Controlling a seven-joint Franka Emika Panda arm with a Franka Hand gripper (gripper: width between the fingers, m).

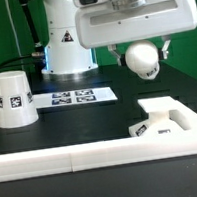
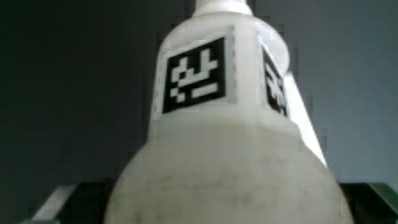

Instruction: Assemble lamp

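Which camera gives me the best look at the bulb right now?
The exterior view: the bulb shows as a ball in the pincer, held above the table and apart from the base. The wrist view shows the bulb only close up, its tag and white body filling the frame, hardly any surroundings.

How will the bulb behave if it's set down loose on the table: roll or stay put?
It would likely roll or tip: the bulb is a round ball on a narrow neck. It looks like stiff, smooth plastic, so it may slip in the gripper if loosely pinched.
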